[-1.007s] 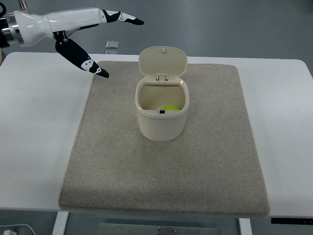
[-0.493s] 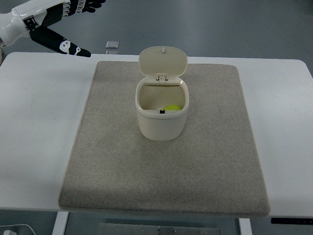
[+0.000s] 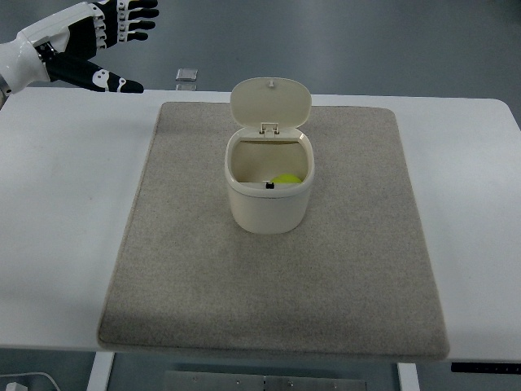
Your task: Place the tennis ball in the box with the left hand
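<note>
A cream box point(image 3: 269, 189) with its hinged lid point(image 3: 270, 101) flipped open stands in the middle of a grey mat point(image 3: 342, 269). A yellow-green tennis ball point(image 3: 286, 179) lies inside the box, at its right side, partly hidden by the front wall. My left hand point(image 3: 102, 37) is at the top left corner, above the table's far left edge and far from the box. Its fingers are spread and it holds nothing. The right arm does not show.
The mat lies on a white table point(image 3: 65, 220). A small grey square object point(image 3: 186, 75) lies on the floor beyond the table's far edge. A white cable end point(image 3: 16, 384) shows at the bottom left corner.
My left hand has drawn back from near the box's upper left to the top left corner of the picture. The ball stays in the box.
</note>
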Action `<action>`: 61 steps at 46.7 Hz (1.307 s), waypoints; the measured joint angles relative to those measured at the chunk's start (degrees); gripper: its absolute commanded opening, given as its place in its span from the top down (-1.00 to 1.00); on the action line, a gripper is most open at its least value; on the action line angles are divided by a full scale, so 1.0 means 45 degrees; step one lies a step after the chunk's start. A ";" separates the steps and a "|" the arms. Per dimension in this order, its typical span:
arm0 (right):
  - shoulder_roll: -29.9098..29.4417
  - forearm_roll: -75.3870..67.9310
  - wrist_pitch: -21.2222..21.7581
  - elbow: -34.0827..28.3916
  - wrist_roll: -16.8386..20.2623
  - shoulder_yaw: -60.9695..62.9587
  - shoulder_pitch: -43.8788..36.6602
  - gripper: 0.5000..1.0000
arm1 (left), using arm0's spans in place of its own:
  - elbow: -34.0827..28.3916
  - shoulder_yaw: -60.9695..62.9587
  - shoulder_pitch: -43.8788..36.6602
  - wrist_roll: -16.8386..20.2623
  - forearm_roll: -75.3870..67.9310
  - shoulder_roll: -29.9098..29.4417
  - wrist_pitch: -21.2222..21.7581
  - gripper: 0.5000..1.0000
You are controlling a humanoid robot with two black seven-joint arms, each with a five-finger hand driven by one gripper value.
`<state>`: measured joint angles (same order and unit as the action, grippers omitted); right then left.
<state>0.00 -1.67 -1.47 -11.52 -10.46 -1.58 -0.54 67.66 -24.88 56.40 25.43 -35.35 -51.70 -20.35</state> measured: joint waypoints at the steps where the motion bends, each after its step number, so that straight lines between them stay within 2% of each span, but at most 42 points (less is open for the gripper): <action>1: 0.0000 0.0000 0.0000 0.0001 0.0000 0.0000 0.0003 -0.75 | -0.0089 0.0016 -0.0069 -0.0022 0.0089 0.0087 -0.0065 -0.97; 6: 0.0000 0.0000 0.0000 0.0001 -0.0001 0.0001 -0.0003 -0.75 | -0.0378 0.0021 -0.0220 -0.0505 0.0768 0.0420 -0.0378 -0.97; 19: 0.0000 0.0000 -0.0002 0.0005 0.0000 0.0000 0.0004 -0.75 | -0.0507 0.0022 -0.0357 -0.2861 0.4386 0.0828 -0.0478 -0.98; 32: 0.0000 0.0000 0.0003 0.0001 0.0000 0.0000 0.0005 -0.75 | -0.0712 0.0017 -0.1218 -0.4069 0.7363 0.1735 -0.0451 -0.98; 45: 0.0000 0.0000 0.0003 0.0002 0.0000 0.0000 0.0003 -0.75 | -0.1016 -0.0067 -0.1538 -0.4851 0.8497 0.2517 -0.0060 -0.98; 51: 0.0000 0.0000 0.0008 0.0003 -0.0001 0.0000 0.0003 -0.75 | -0.1438 -0.0183 -0.1677 -0.4899 0.8554 0.2504 0.0112 -0.98; 61: 0.0000 0.0000 0.0007 0.0001 0.0000 0.0000 0.0002 -0.75 | -0.2263 -0.0816 -0.1771 -0.4929 0.8972 0.2518 -0.0270 -0.98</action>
<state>0.00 -1.67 -1.44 -11.51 -10.46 -1.58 -0.53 57.48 -28.55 48.44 3.25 5.03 -40.37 -21.57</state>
